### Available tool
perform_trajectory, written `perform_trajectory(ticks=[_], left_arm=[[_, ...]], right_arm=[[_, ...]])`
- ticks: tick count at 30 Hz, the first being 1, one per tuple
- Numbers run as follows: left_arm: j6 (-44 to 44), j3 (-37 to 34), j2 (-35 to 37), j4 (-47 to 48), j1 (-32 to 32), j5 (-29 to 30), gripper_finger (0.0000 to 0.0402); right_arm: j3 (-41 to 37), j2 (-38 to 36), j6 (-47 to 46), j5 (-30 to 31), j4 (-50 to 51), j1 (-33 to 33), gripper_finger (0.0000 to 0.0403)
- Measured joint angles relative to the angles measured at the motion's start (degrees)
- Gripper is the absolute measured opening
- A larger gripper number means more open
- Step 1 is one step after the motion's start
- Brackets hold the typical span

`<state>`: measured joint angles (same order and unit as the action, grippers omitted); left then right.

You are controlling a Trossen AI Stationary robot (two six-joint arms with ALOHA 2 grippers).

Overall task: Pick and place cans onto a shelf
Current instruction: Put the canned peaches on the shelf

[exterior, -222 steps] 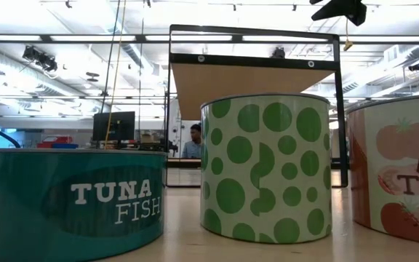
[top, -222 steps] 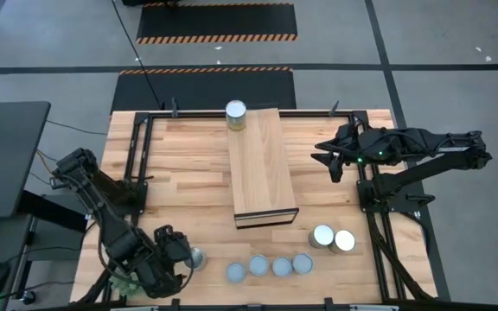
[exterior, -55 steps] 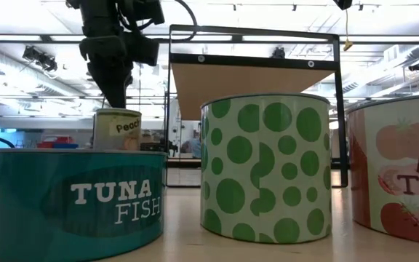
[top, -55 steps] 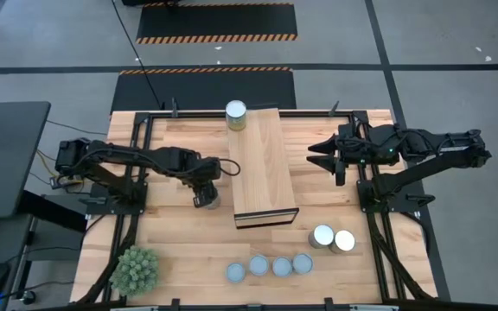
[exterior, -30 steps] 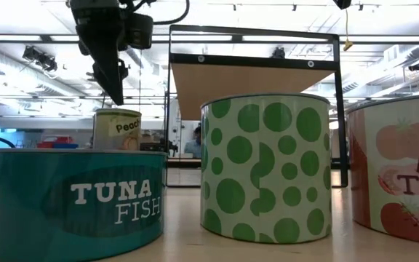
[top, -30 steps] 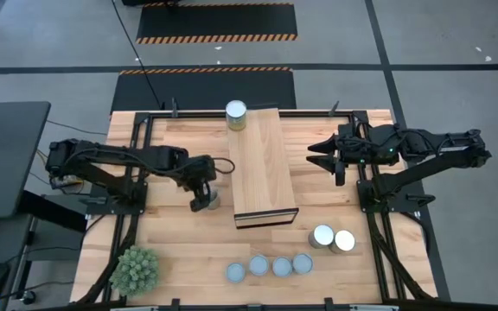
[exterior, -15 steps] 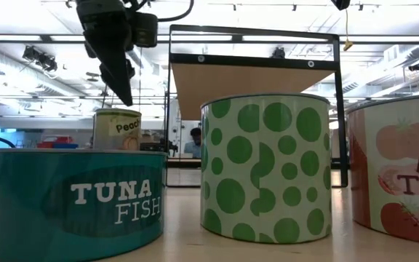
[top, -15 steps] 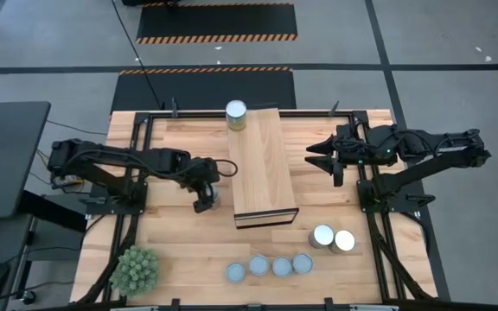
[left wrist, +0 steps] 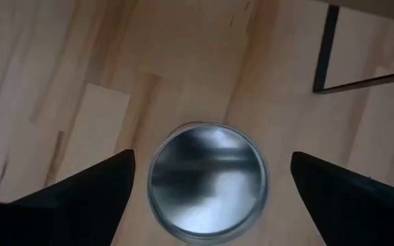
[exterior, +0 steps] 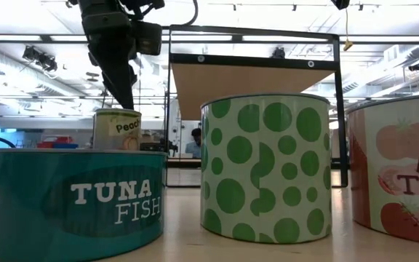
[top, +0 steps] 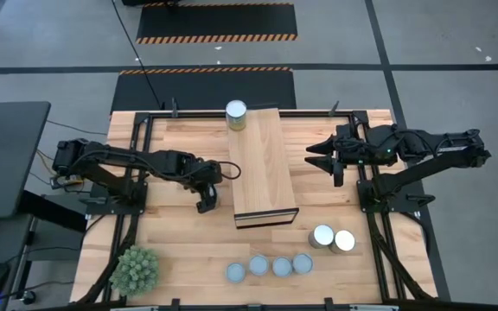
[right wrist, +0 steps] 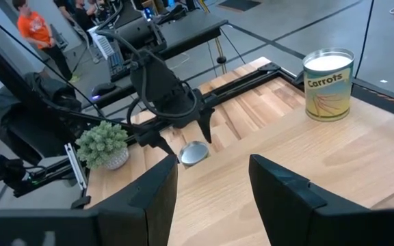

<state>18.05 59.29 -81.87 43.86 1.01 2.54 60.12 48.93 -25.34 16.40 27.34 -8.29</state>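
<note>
The cans are spread over the butcher-block surface: one tall silver-topped can with a yellow "Carrots" label stands at the far end of the long light-wood shelf, on top of it at its left corner; four duller blue-grey round-topped cans are lined up near the front edge, and two bright silvery-white cans stand side by side just in front of the shelf's dark-edged end. One more small metal can with a shiny round lid, labelled "Peach" in the low view, stands on the surface left of the shelf, directly beneath the left gripper. That gripper's jaws are spread wide, with a dark finger seen well clear of the lid on either side in the left wrist view; nothing is grasped. The right gripper hangs over the surface right of the shelf, its jaws partly parted and empty. A spiky green plant ball sits near the front left corner.

The Peach can is judged not yet shelved. If the left gripper is lowered off-centre, the can could be tipped or nudged against the shelf; a shallow grip on the smooth wall could let it slip during lifting.
</note>
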Motion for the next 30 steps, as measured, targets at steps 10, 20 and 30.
perform_trajectory(ticks=[10,20,30], left_arm=[[0.6,0.0,-2.4,-0.5,0.0,-0.7,0.0396],[-2.2,0.0,-3.4,1.7,1.2,0.5,0.0396],[-2.3,0.0,-7.1,1.8,1.2,-1.0,0.0396]], right_arm=[[0.0,0.0,0.0,-0.1,-0.3,0.0,0.0190],[0.0,0.0,0.3,-0.3,-0.7,0.0,0.0190],[0.0,0.0,0.4,-0.3,-0.7,0.0,0.0190]])
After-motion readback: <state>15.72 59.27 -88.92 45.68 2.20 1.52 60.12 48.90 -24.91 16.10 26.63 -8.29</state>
